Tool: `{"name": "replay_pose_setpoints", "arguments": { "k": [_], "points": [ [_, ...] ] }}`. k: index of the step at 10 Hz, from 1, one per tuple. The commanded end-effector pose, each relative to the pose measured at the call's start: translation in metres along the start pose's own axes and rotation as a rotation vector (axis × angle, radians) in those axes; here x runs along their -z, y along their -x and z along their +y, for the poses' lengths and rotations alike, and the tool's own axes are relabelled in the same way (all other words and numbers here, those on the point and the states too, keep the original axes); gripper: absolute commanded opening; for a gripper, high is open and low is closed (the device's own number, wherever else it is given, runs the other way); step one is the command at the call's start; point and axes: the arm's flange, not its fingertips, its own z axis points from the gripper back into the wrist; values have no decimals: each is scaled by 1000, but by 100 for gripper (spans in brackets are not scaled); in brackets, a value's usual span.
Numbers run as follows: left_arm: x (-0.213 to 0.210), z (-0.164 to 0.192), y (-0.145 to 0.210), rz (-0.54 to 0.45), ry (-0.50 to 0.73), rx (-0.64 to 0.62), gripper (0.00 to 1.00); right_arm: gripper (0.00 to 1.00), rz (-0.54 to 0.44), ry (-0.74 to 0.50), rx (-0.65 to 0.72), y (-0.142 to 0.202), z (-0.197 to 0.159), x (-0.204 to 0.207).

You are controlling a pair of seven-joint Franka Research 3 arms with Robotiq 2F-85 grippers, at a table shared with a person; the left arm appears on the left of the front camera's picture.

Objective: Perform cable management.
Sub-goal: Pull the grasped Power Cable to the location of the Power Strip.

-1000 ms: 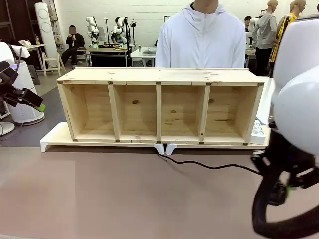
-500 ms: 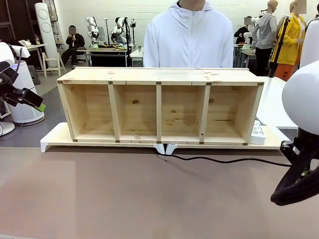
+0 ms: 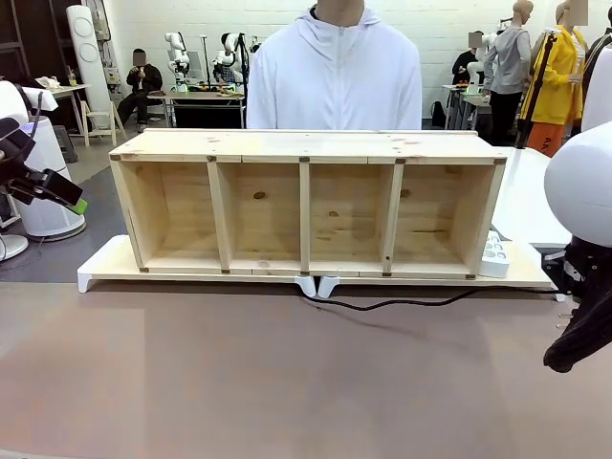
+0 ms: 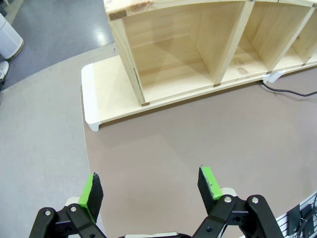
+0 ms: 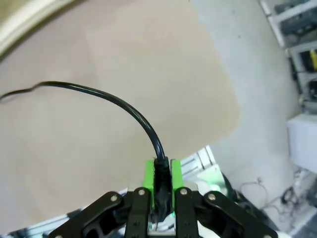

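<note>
Front view, wooden shelf (image 3: 306, 145) on white riser (image 3: 103, 264), cable (image 3: 392, 304) in front

We get bright, even overhead light in the front view; the wooden shelf (image 3: 306, 206) holds soft shade in its compartments and drops a thin shadow on the worktop (image 3: 239, 373). The right arm's white shell (image 3: 585, 182) looms close and soft-edged. Both wrist views bow straight lines near the edges; the cable (image 5: 119, 101) reads sharp.

Thin black cable (image 5: 156, 148), curved, slack; end clamped in right gripper (image 5: 162, 169)
</note>
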Motion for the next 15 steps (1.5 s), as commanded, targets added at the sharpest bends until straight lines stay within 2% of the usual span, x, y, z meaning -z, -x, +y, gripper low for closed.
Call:
{"name": "replay_pose_setpoints", "arguments": {
  "k": [1,7,11,15],
  "points": [
    [1,0,-1,-7,-1,-1,100,16,17,14,21,8,2,-2],
    [1,0,-1,-7,-1,-1,100,16,15,8,-3,4,0,0],
    [1,0,-1,-7,-1,-1,100,16,-20,60,-113,-32,-43,-12],
    [1,0,-1,-7,-1,-1,100,16,-100,167,-245,-71,-61,-29]
  ]
}}
